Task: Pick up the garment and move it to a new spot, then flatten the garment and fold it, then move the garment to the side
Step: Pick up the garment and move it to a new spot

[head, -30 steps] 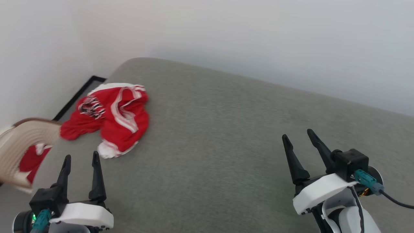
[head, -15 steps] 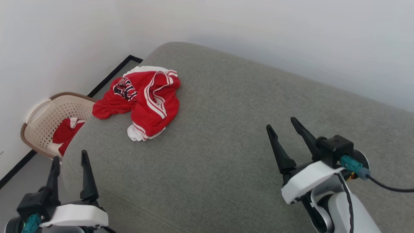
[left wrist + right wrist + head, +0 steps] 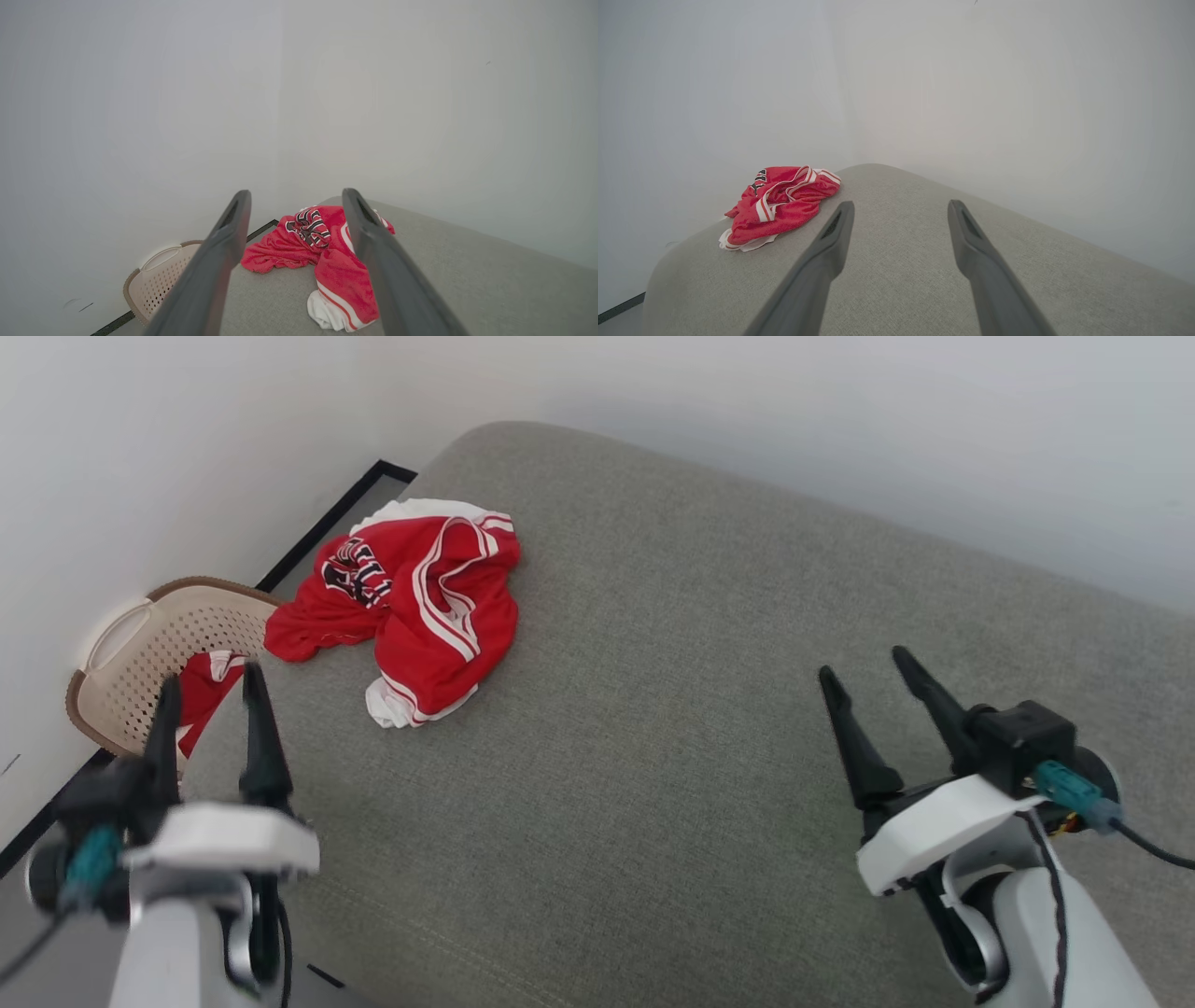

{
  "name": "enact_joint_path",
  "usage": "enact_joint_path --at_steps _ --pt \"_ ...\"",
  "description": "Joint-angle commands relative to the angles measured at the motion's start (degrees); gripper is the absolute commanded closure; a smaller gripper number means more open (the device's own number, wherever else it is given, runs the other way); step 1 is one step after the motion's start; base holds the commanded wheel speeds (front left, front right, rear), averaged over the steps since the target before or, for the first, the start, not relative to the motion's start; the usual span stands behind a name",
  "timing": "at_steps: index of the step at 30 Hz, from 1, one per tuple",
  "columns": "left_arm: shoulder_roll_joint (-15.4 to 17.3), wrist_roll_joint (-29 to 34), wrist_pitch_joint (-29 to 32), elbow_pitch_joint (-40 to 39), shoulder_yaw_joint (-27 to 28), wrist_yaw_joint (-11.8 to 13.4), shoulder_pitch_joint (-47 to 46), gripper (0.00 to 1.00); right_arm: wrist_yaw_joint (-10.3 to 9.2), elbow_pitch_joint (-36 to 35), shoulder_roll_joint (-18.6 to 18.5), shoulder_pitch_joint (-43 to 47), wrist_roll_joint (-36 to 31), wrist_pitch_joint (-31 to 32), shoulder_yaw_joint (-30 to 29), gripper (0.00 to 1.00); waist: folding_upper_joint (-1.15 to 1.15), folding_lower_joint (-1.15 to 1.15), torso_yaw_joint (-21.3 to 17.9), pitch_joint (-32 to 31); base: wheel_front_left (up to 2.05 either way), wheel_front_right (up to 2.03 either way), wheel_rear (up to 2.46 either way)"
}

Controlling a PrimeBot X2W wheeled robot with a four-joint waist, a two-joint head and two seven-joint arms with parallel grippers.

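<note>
Me: Up has come my left end effector [image 3: 210, 674] since a second ago. It hangs at the near left, its two long dark fingers spread wide, empty.

Partner: And what you're to fold?

Me: A crumpled red sleeveless jersey [image 3: 420, 616], black lettering and white-striped trim, lies heaped near the far left corner of the grey fabric cushion [image 3: 653, 728]. White lining shows at its near end, and I touch none of it.

Partner: Your right side?

Me: My right end effector [image 3: 861, 662] hovers over the cushion, fingers wide apart and holding nothing, well apart from the jersey. Beside the cushion's left edge stands a beige perforated basket [image 3: 131, 653] with a red cloth [image 3: 198, 683] inside.
</note>
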Motion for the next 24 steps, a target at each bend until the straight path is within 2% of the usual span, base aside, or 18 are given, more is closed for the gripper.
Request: enact_joint_path --at_steps 1,4,15,19,24 --pt "0.5 0.0 -0.3 1.0 -0.3 -0.5 -2.1 0.0 0.01 -0.6 -0.3 0.6 -0.5 0.2 -0.3 0.0 0.0 0.0 -0.1 0.5 0.0 0.0 0.0" --pt "1.7 0.5 -0.3 5.4 -1.3 -1.4 -7.5 0.0 0.01 -2.2 -0.7 1.2 -1.0 0.9 -1.7 0.0 0.0 0.0 -0.5 1.6 0.0 0.0 0.0" --pt "6.5 -1.4 -0.3 23.3 0.0 -3.1 -25.6 0.0 0.01 -10.4 -3.6 -2.3 -2.4 5.9 -1.5 0.0 0.0 0.0 -8.4 11.1 0.0 0.0 0.0" --pt "7.9 -1.7 -0.3 30.8 0.2 -3.3 -30.5 0.0 0.01 -12.8 -4.7 -3.5 -2.5 7.3 -1.1 0.0 0.0 0.0 -10.5 14.2 0.0 0.0 0.0" --pt "8.9 -2.3 -0.2 39.7 0.7 -2.4 -35.6 0.0 0.01 -15.4 -5.7 -4.7 -2.3 8.8 -0.8 0.0 0.0 0.0 -12.2 17.3 0.0 0.0 0.0"
